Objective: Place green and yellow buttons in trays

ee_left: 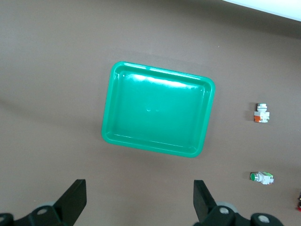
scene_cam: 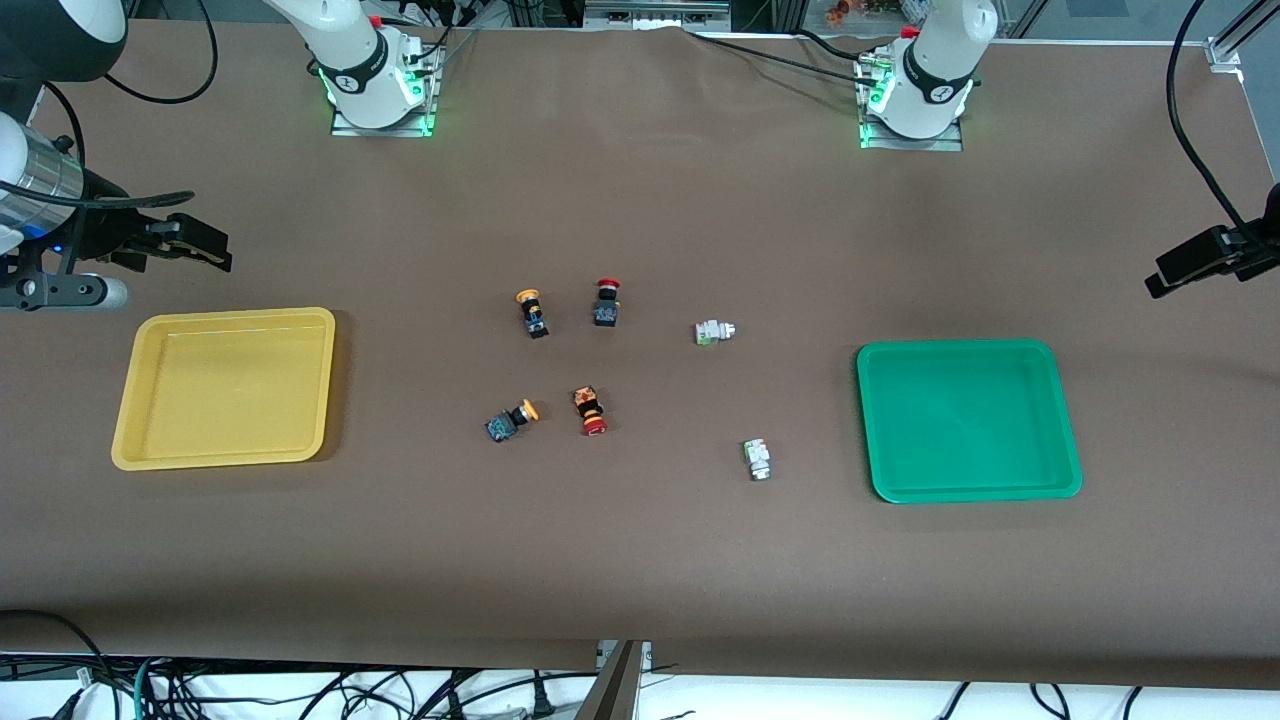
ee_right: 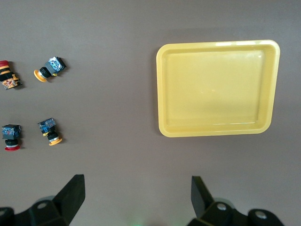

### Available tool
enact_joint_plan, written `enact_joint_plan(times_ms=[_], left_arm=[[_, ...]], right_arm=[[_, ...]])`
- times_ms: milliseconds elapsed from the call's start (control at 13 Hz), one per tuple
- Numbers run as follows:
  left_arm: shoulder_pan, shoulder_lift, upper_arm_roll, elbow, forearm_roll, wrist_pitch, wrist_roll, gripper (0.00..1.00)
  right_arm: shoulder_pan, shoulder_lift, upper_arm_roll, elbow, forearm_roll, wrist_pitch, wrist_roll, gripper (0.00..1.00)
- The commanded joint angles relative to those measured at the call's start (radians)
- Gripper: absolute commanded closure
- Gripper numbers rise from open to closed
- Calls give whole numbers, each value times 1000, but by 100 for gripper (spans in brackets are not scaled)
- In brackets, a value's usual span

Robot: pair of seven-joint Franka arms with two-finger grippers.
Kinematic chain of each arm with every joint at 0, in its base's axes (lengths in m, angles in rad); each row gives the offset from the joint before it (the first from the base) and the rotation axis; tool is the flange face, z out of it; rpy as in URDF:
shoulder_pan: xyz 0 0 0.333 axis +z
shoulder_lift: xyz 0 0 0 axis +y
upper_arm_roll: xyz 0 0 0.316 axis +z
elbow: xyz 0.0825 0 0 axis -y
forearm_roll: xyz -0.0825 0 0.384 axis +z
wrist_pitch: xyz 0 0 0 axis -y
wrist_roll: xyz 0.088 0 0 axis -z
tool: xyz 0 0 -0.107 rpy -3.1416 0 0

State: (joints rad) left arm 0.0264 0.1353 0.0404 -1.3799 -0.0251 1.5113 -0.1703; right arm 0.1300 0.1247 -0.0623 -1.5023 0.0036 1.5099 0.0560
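Observation:
The yellow tray [scene_cam: 225,387] lies empty toward the right arm's end of the table, the green tray [scene_cam: 968,420] empty toward the left arm's end. Between them lie two yellow-capped buttons [scene_cam: 533,312] [scene_cam: 512,420] and two whitish buttons, one green-tinged, the other with an orange part. My right gripper [scene_cam: 212,250] hangs open and empty in the air beside the yellow tray [ee_right: 217,87]; its fingers [ee_right: 73,193] frame bare table. My left gripper [scene_cam: 1168,276] hangs open and empty beside the green tray [ee_left: 157,108]. The right wrist view shows the yellow-capped buttons [ee_right: 49,68] [ee_right: 50,131], the left wrist view the whitish ones [ee_left: 262,113] [ee_left: 262,177].
Two red-capped switches [scene_cam: 606,302] [scene_cam: 590,410] lie among the buttons, each close beside a yellow-capped one. They also show in the right wrist view [ee_right: 8,79] [ee_right: 10,136]. Brown table cover runs between the button cluster and each tray. Cables hang below the table's front edge.

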Motion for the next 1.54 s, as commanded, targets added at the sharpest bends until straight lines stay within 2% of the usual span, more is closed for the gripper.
enact_joint_plan(times_ms=[0, 1000, 1462], left_arm=[[3, 7, -1, 25, -6, -5, -2, 0], [4, 6, -5, 25, -19, -8, 8, 0], [1, 3, -8, 21, -18, -19, 8, 0]], right_arm=[[-1, -5, 1, 16, -5, -20, -2, 0], [2, -2, 6, 11, 3, -20, 11, 0], [23, 41, 7, 10, -5, -11, -5, 0]])
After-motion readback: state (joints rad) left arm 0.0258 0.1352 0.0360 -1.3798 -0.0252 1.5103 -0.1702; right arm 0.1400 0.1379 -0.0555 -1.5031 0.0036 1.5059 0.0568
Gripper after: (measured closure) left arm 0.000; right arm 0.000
